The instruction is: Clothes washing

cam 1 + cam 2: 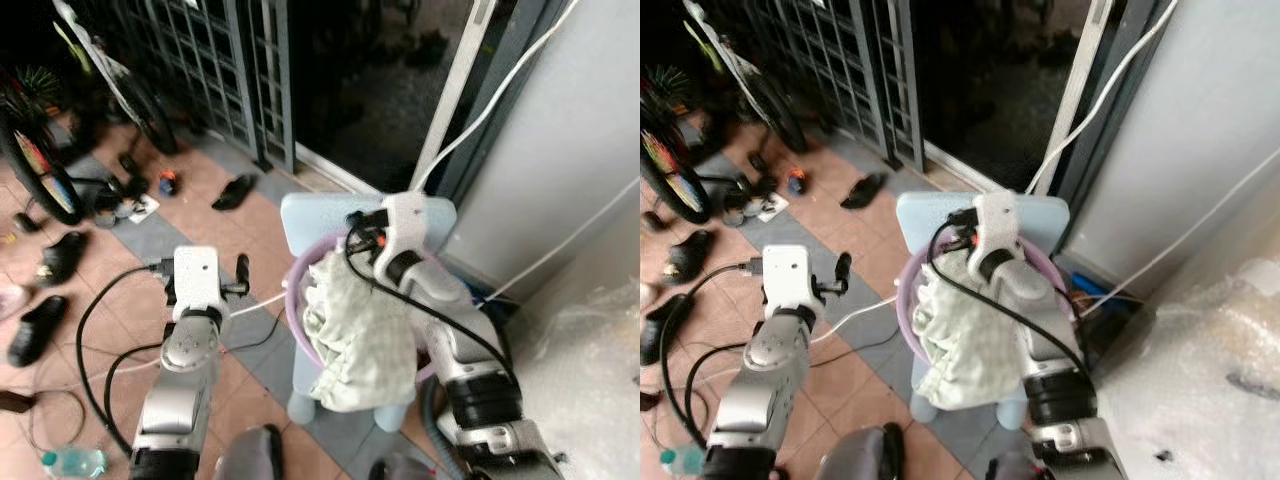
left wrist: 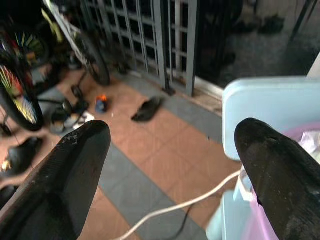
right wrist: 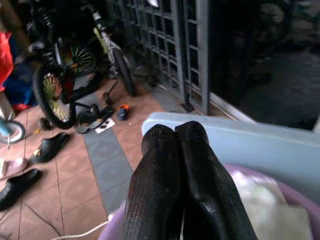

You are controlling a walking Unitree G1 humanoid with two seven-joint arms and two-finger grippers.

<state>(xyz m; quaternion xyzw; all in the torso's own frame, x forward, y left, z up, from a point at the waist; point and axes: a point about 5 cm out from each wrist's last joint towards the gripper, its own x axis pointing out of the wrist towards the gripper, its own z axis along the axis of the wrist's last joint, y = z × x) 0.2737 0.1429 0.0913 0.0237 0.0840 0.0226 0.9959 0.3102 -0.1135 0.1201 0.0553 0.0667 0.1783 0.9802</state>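
A pale green-white cloth [image 1: 360,340] lies in a purple basin [image 1: 293,285] and hangs over its near rim. The basin rests on a light blue plastic stool [image 1: 310,215]. My right arm reaches over the basin. In the right wrist view, my right gripper [image 3: 175,131] is shut with its fingers pressed together above the basin's far rim, and nothing shows between them; the cloth [image 3: 270,210] lies just beside it. My left gripper [image 1: 240,272] hovers open to the left of the stool, above the tiled floor, fingers [image 2: 75,165] spread wide.
A metal gate [image 1: 215,60] and an open dark doorway stand behind the stool. Bicycles [image 1: 40,160] and several sandals [image 1: 235,192] lie at the left. Cables [image 1: 100,330] trail over the floor, with a plastic bottle [image 1: 70,460] near my feet. Bubble wrap [image 1: 590,380] lies at the right.
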